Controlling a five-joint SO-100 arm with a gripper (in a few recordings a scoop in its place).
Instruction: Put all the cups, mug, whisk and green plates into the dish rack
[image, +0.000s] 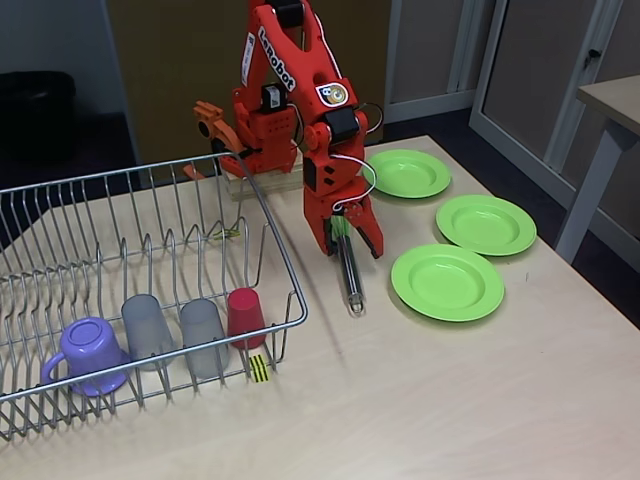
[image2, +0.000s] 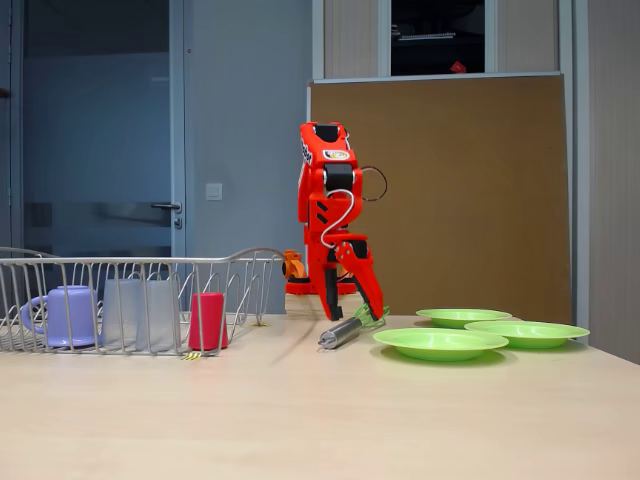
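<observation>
My orange gripper (image: 351, 246) points down between the dish rack (image: 283, 252) and the green plates, with its fingers open around the green loops of the whisk (image: 352, 285). The whisk's silver handle lies on the table. In a fixed view the gripper's open fingers are around the loop end while the whisk lies on the table. The purple mug (image: 88, 350), two grey cups (image: 147, 325) (image: 203, 336) and the red cup (image: 245, 315) stand upside down in the rack's front row. Three green plates (image: 405, 172) (image: 485, 223) (image: 446, 281) lie on the table to the right.
The rack's rear rows of prongs (image: 110, 240) hold nothing. The arm's base (image: 255, 150) stands behind the rack's far corner. A yellow-black tag (image: 260, 368) hangs at the rack's front. Another table (image: 610, 100) is at the far right.
</observation>
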